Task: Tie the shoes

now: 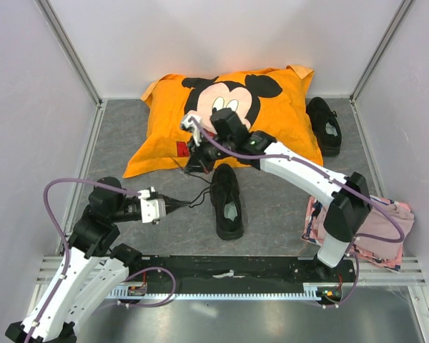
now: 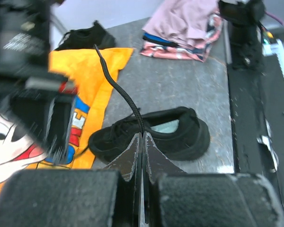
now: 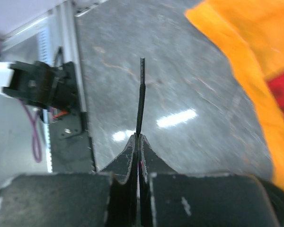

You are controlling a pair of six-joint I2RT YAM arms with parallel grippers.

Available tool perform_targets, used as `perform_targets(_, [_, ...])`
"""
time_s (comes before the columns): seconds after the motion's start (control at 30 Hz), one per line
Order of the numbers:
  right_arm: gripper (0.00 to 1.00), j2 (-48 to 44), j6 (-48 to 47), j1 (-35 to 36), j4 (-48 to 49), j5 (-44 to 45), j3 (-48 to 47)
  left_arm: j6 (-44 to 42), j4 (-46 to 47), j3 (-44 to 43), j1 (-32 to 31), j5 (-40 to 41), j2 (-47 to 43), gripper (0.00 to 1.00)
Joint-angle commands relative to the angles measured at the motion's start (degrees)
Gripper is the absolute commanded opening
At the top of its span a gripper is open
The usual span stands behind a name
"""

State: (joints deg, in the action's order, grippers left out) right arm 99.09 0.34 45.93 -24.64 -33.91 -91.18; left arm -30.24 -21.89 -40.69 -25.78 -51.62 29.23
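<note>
Clearly, left hand [image 2: 142, 136] and right hand [image 3: 138, 137] each tight on a lace [image 2: 117, 86] by Mickey cushion [image 1: 289, 107].

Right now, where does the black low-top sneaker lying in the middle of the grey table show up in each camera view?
Top external: black low-top sneaker at centre, just below the pillow.
Left wrist: lower centre, behind the left gripper pinching its black lace.
Right wrist: partly in view, at the lower right corner.
Shared landmark: the orange Mickey Mouse pillow, in all three views.
</note>
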Motion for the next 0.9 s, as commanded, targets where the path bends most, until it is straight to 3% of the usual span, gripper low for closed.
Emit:
perform_targets(0.0, [0.0, 2.9, 4.4, 4.3, 6.3, -3.2, -3.1, -11.8, -8.2, -1.7, -0.3, -6.7, -0.8, 0.02])
perform_targets(0.27, [0.0, 8.6, 9.5, 6.8, 13.6, -5.1, 1.7, -17.5, -12.1, -1.6, -0.4, -8.1, -1.0, 0.01])
perform_targets(0.33, [0.04, 8.9, 11.2, 6.8, 14.2, -6.6, 2.8, -18.4, -12.8, -1.3, -0.4, -8.3, -1.0, 0.02])
perform_targets(0.37, [0.09, 8.8, 11.5, 6.8, 14.4, -7.0, 3.1, -19.4, -13.5, -1.2, -0.4, -9.1, -1.1, 0.02])
perform_targets(0.4, [0.23, 8.7, 11.7, 6.7, 14.4, -7.3, 2.9, -21.3, -14.5, -1.0, -0.4, -9.4, -1.1, 0.02])
perform_targets(0.47, [0.39, 7.5, 11.5, 6.0, 14.0, -7.1, 2.5, -21.6, -14.5, -0.7, -0.4, -9.5, -1.0, 0.02])
perform_targets(0.5, [0.52, 7.0, 11.7, 5.4, 14.0, -7.0, 2.1, -21.4, -14.6, -0.8, -0.4, -9.4, -0.8, 0.02])
perform_targets(0.53, [0.57, 5.8, 12.0, 4.7, 13.9, -7.3, 1.7, -21.2, -14.3, -0.9, -0.4, -9.4, -0.3, 0.02])
perform_targets(0.67, [0.67, 2.0, 11.1, -2.0, 11.4, -7.7, 1.5, -14.0, -7.8, -0.9, -0.4, -8.4, 1.9, 0.02])
perform_targets(0.8, [0.68, -4.4, 9.0, -8.9, 8.9, -7.7, 4.7, 5.4, 5.7, -0.4, -0.4, 0.8, 6.9, 0.02])
perform_targets(0.87, [0.68, -7.1, 5.8, -12.3, 7.1, -7.6, 7.4, 9.7, 9.6, -2.1, -0.4, 5.5, 13.3, 0.02])
